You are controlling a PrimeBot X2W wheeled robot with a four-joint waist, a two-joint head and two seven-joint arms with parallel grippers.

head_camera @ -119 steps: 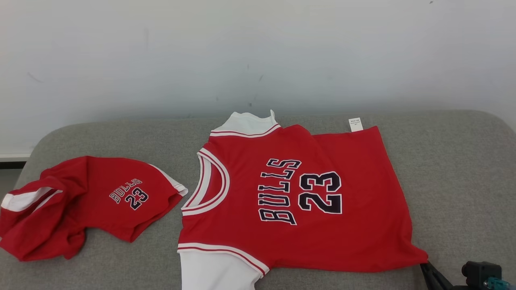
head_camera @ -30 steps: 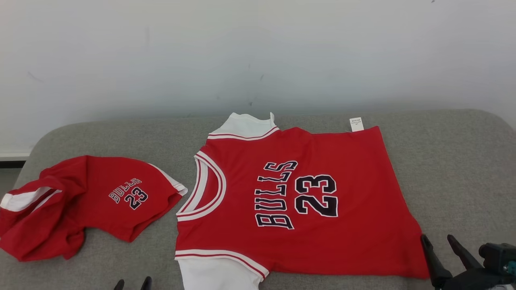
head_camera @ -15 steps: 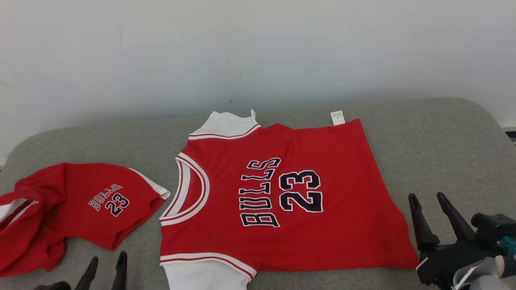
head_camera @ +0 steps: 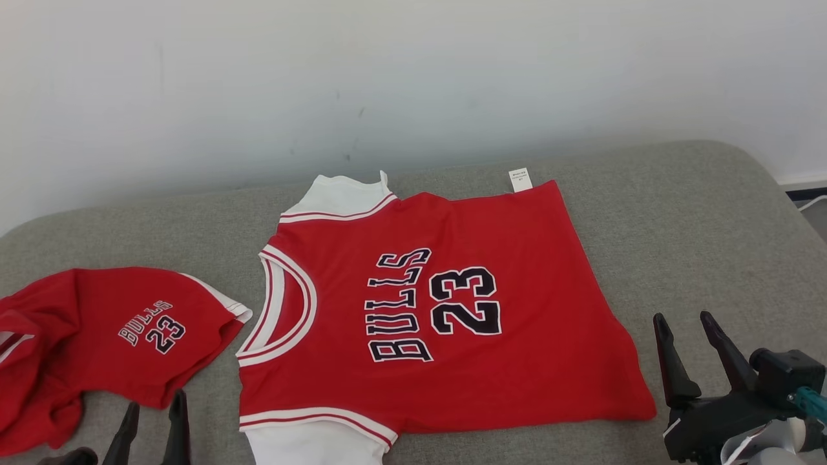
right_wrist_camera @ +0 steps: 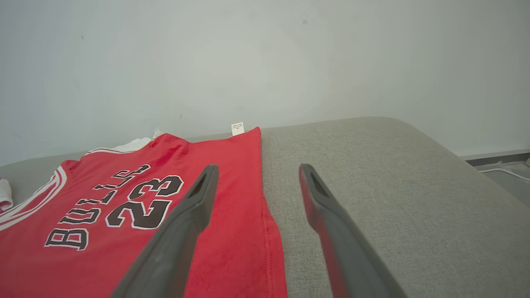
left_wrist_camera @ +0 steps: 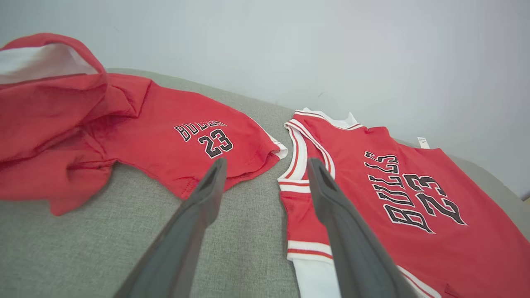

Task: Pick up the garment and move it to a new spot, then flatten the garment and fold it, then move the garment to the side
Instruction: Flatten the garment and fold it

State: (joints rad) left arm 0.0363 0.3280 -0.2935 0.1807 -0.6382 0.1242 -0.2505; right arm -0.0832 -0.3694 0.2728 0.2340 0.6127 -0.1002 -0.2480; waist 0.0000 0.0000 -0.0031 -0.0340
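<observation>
Lying spread out, front up, in the middle of the grey cushion [head_camera: 711, 226], the red jersey [head_camera: 439, 310] had its neck hole toward the robot's left and its hem toward the right, with a small white label [head_camera: 520, 179] sticking out at the far hem corner. A pair of matching red shorts [head_camera: 116, 336] sat crumpled off to the left, apart from it. The left end effector [head_camera: 155, 400] hung low at the near edge, between the shorts and the jersey's neck, with its fingers fully spread and nothing between them. The right end effector [head_camera: 681, 318] was likewise wide open and empty, just beside the near hem corner and seemingly clear of it. The jersey looked thin, light and limp: it would likely sag and bunch if lifted at one point, and drag on the rough cushion rather than slide. Pinching both layers at the near hem corner and the near shoulder seemed the safest hold for a fold, since the stitched edges offered a firmer bite
</observation>
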